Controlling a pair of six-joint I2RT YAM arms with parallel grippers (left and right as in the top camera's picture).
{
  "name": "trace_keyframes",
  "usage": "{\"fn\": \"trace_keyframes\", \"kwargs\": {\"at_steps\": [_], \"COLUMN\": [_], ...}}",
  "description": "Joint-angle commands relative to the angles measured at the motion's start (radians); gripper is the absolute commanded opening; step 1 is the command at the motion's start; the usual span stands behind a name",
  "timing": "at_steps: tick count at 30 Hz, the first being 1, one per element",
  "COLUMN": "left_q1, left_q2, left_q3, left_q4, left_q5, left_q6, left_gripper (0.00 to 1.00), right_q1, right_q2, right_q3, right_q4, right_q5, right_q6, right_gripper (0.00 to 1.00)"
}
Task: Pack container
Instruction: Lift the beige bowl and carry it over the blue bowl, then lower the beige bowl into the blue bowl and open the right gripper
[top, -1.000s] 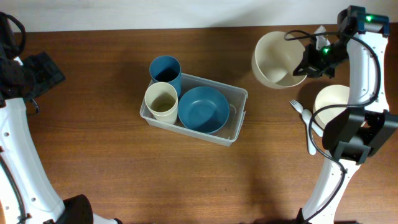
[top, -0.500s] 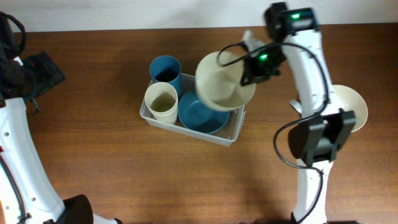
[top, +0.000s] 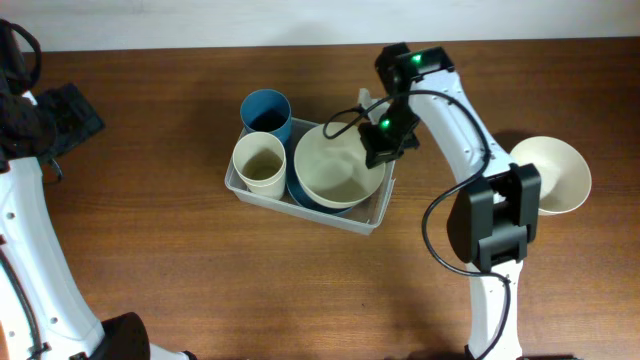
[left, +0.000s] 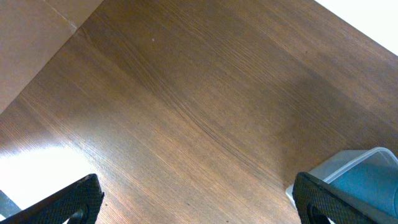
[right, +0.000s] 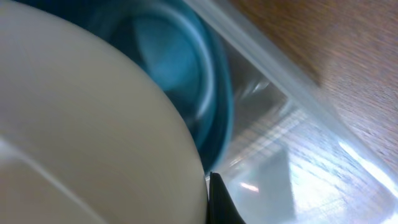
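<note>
The clear plastic container sits mid-table. It holds a blue cup, a cream cup and a blue bowl. My right gripper is shut on the rim of a cream bowl and holds it in the blue bowl, over the container. In the right wrist view the cream bowl fills the left, with the blue bowl and the container wall behind it. My left gripper is open over bare wood at the far left. The container's corner shows in the left wrist view.
A second cream bowl sits at the right, partly behind the right arm. The left arm rests at the table's left edge. The table's far edge meets a white wall at the top.
My right gripper carried the cream bowl from the far right, leftward over the container, and lowered it into the blue bowl. The left arm has not moved.
</note>
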Motion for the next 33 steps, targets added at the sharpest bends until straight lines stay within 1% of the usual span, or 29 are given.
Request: {"fn": "trace_keyframes", "kwargs": {"at_steps": [1, 7, 8, 9, 10, 11, 12, 14, 22, 31, 33], "left_q1": [0.003, 0.003, 0.003, 0.003, 0.003, 0.003, 0.003, 0.003, 0.003, 0.003, 0.003], "left_q2": [0.003, 0.003, 0.003, 0.003, 0.003, 0.003, 0.003, 0.003, 0.003, 0.003, 0.003], "left_q3": [-0.003, -0.003, -0.003, -0.003, -0.003, -0.003, -0.003, -0.003, -0.003, -0.003, -0.003], "left_q4": [-0.002, -0.002, -0.002, -0.001, -0.002, -0.002, -0.002, -0.002, -0.002, -0.002, -0.002], "left_q5": [0.004, 0.004, 0.004, 0.004, 0.004, 0.004, 0.004, 0.004, 0.004, 0.004, 0.004], "left_q6": [-0.01, -0.01, -0.01, -0.01, -0.01, -0.01, -0.01, -0.01, -0.01, -0.01, -0.01], "left_gripper": [1.0, 1.0, 0.99, 1.0, 0.99, 1.0, 1.0, 0.99, 1.0, 1.0, 0.99], "right_q1": [0.029, 0.036, 0.036, 0.036, 0.036, 0.036, 0.036, 0.036, 0.035, 0.033, 0.027], "right_q2": [-0.032, -0.03, -0.031, -0.03, -0.03, -0.03, -0.03, -0.031, -0.031, -0.031, -0.031], "right_q3": [-0.028, -0.031, -0.031, -0.031, -0.031, -0.031, -0.031, -0.031, -0.03, -0.03, -0.03], "right_q4": [0.037, 0.068, 0.069, 0.071, 0.071, 0.072, 0.072, 0.074, 0.072, 0.075, 0.078], "right_q5": [0.019, 0.053, 0.056, 0.056, 0.056, 0.056, 0.056, 0.056, 0.06, 0.188, 0.19], "right_q6": [0.03, 0.042, 0.041, 0.041, 0.041, 0.041, 0.041, 0.041, 0.041, 0.041, 0.041], "right_gripper": [0.04, 0.04, 0.09, 0.24, 0.35, 0.44, 0.47, 0.49, 0.48, 0.46, 0.41]}}
